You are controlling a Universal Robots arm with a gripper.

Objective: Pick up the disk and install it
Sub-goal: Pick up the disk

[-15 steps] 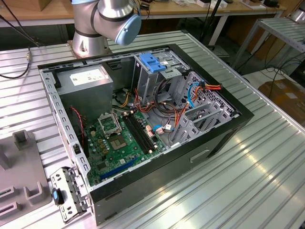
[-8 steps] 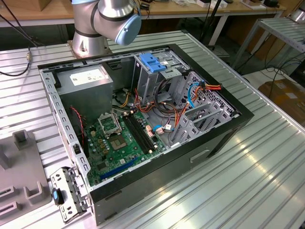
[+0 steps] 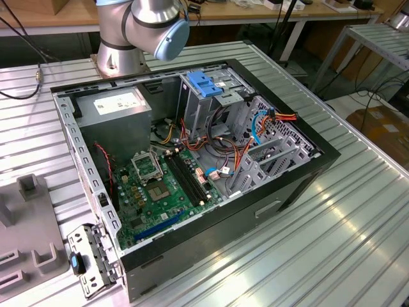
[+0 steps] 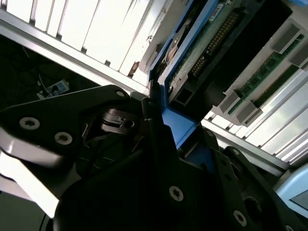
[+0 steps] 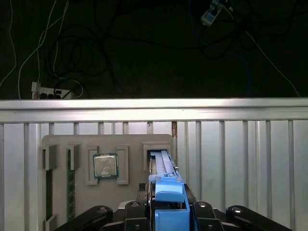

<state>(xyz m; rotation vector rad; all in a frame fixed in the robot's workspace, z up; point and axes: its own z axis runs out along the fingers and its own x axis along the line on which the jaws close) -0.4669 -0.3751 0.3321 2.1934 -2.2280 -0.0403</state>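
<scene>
Gripper pinches the disk, which stands on edge in the end slot at the grey parts tray edge, beside the processor. I note a risk: the hold looks to be on slick blue rails, so it may pivot and jam on the slot walls

Arm cut off at the picture's edge in exterior view. Disk edge-on in first wrist view: faces hidden, end by gripper covered.

Ribbed metal table w/ open PC case & grey fixture tray.
</scene>
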